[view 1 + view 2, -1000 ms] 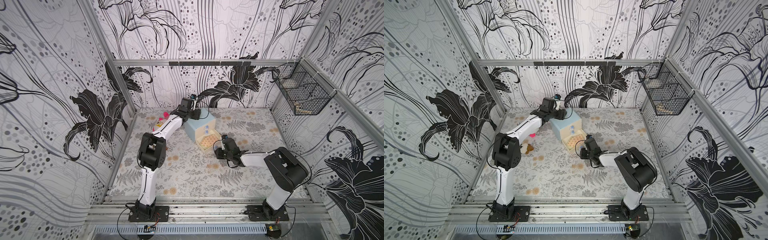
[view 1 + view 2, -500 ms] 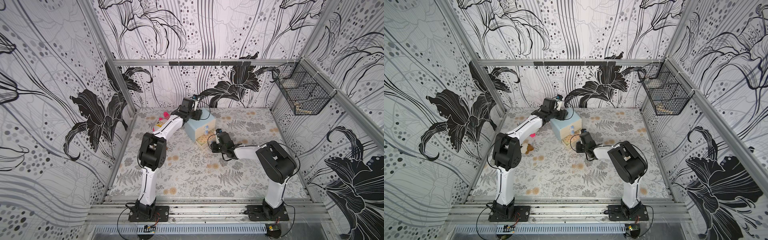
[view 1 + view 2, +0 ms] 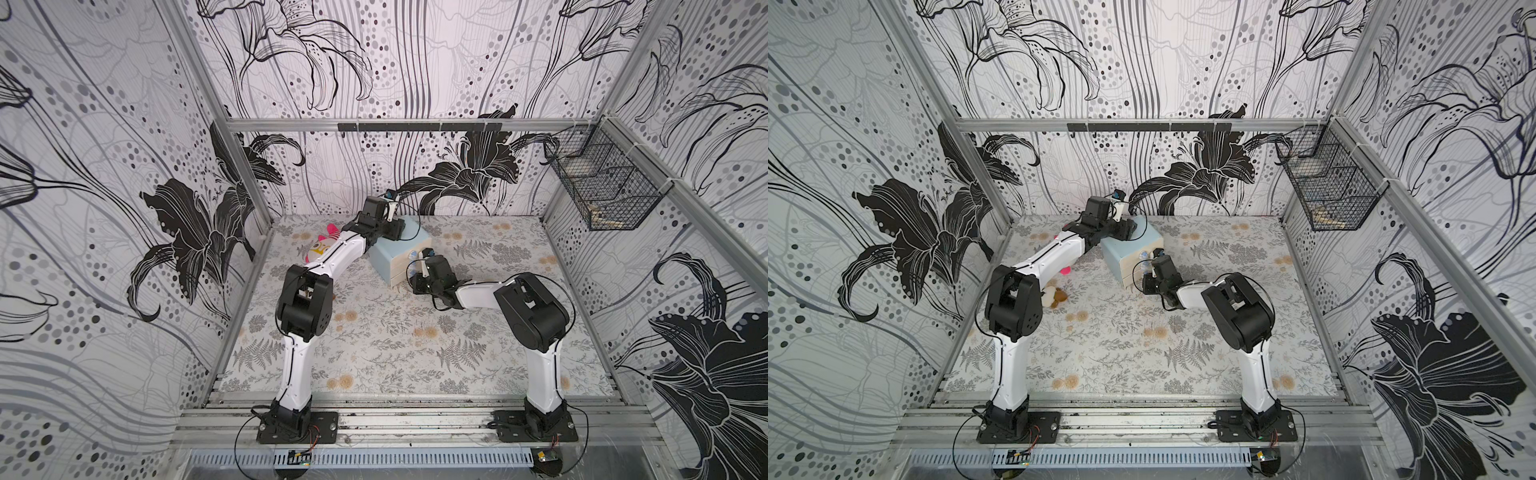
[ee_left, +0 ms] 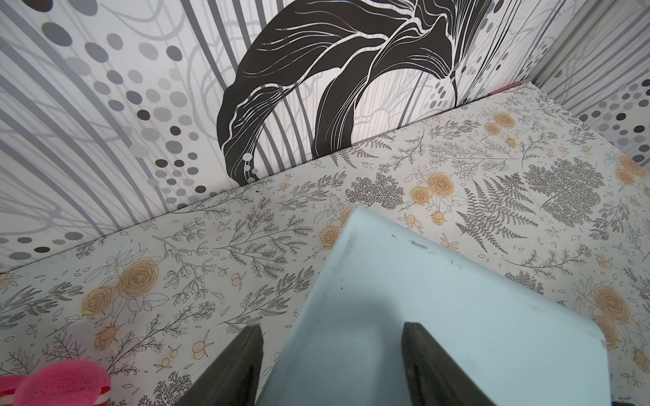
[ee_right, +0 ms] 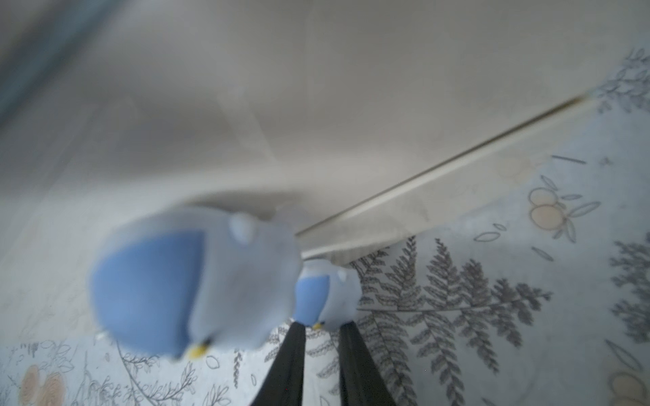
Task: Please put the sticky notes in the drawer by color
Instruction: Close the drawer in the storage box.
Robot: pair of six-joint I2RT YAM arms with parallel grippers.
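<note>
My right gripper [image 5: 322, 327] has its two dark fingers drawn nearly together. I am clasping the end of a small blue knob [image 5: 329, 291] between their tips. A second knob [image 5: 176, 281] looms blurred beside it, nearer my wrist camera, and I cannot tell which drawer either one belongs to.

The pale-blue mini chest [image 3: 383, 258] stands toward the back of the floral table [image 3: 395, 345], between my two arms. Its cream drawer fronts look flush in both top views.

My left gripper [image 4: 330, 328] is spread and released, straddling an edge of the chest's top. One finger [image 4: 432, 362] is over the blue top and the other hangs beside the wall. I cannot tell whether either presses on it.

A pink plush toy [image 3: 321, 245] lies just beside my left forearm. A black wire basket [image 3: 611, 195] hangs on the wall to my right.
</note>
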